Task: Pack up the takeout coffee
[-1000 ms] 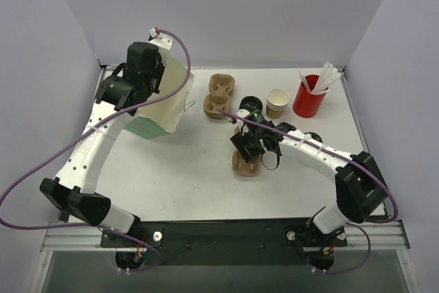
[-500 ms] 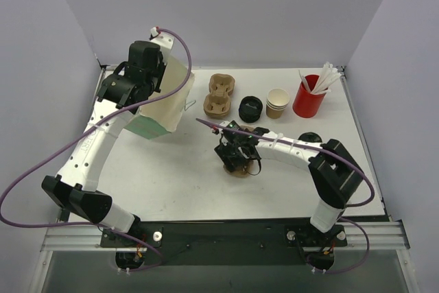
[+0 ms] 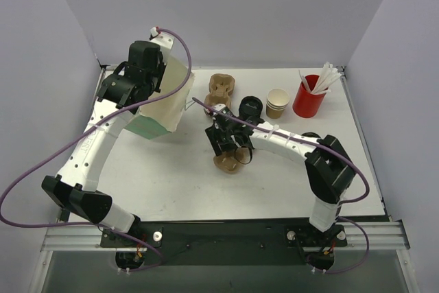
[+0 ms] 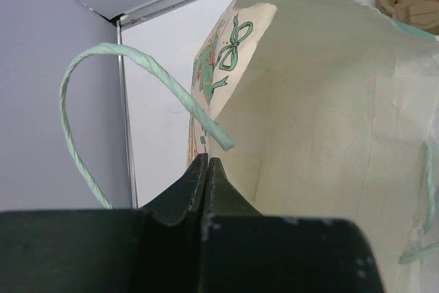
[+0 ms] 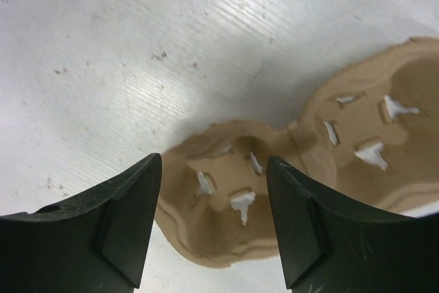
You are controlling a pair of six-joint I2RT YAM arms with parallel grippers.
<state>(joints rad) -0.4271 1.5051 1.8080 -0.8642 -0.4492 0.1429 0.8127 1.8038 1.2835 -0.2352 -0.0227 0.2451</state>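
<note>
The right gripper (image 5: 212, 162) hung with its jaws spread wide and empty over one end of a brown moulded-pulp two-cup carrier (image 3: 228, 164). This lay flat on the white table (image 3: 171, 183), to the right of a cream paper gift bag with green bow print and twisted green handles (image 3: 163, 104) and nearer the arm bases than that bag. The left gripper (image 4: 208, 164) was clenched on the bag's rim beside a handle, holding its mouth agape. The takeout coffee, a small brown kraft-paper cup with a round black plastic lid (image 3: 251, 108), stood farther right of the bag, touched by neither gripper and not yet packed. The step in hand looked to be taking hold of the carrier. To do it well, the right arm would likely need to lower until one finger sat inside a cup well and the other outside the rim, then pinch the thin pulp wall squarely. A skewed bite could crumple or tip so light a tray. The bag-holding arm should probably keep the opening steady, since slack paper might fold shut
</note>
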